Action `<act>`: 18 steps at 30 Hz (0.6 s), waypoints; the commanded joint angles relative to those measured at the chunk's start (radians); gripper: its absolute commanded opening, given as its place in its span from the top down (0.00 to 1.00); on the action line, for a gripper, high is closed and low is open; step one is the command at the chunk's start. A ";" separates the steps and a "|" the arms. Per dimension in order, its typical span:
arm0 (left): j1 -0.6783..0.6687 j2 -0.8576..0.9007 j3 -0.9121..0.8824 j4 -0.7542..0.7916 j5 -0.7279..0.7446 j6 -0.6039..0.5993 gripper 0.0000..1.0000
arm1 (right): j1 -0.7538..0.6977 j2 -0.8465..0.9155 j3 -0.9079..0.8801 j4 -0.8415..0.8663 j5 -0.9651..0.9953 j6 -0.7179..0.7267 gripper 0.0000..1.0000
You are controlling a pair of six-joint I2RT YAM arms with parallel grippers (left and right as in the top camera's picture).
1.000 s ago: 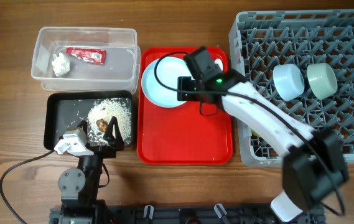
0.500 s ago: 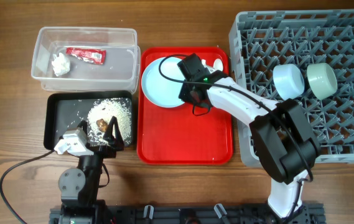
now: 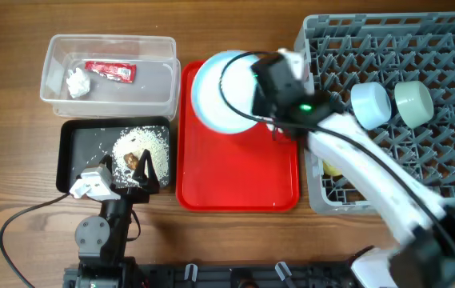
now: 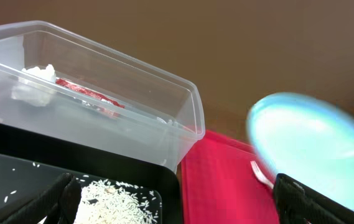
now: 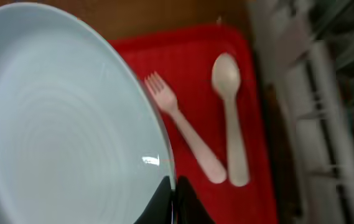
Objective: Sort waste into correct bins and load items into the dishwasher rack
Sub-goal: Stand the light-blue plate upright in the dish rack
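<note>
Red tray (image 3: 239,180): plate (image 3: 219,96) now aloft

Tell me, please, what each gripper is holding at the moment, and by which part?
The right gripper holds the pale blue plate, pinched at its rim. The left gripper is open and holds nothing.

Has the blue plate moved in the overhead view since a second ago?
Yes. The plate, held by the right gripper, has shifted up-frame, now overhanging the red tray's far edge.
</note>
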 commanded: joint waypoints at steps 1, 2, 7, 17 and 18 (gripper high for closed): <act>0.006 -0.008 -0.009 0.005 0.008 0.006 0.00 | -0.051 -0.193 0.002 -0.053 0.409 -0.168 0.96; 0.006 -0.008 -0.009 0.005 0.008 0.006 0.00 | -0.083 -0.256 0.002 -0.055 0.612 -0.315 0.96; 0.006 -0.008 -0.009 0.005 0.008 0.006 0.00 | -0.226 -0.275 0.002 0.030 0.882 -0.624 0.96; 0.006 -0.008 -0.009 0.005 0.008 0.005 0.00 | -0.447 -0.236 0.002 0.487 0.887 -1.246 0.96; 0.006 -0.008 -0.009 0.005 0.008 0.005 0.00 | -0.468 -0.229 0.002 0.507 0.886 -1.299 0.96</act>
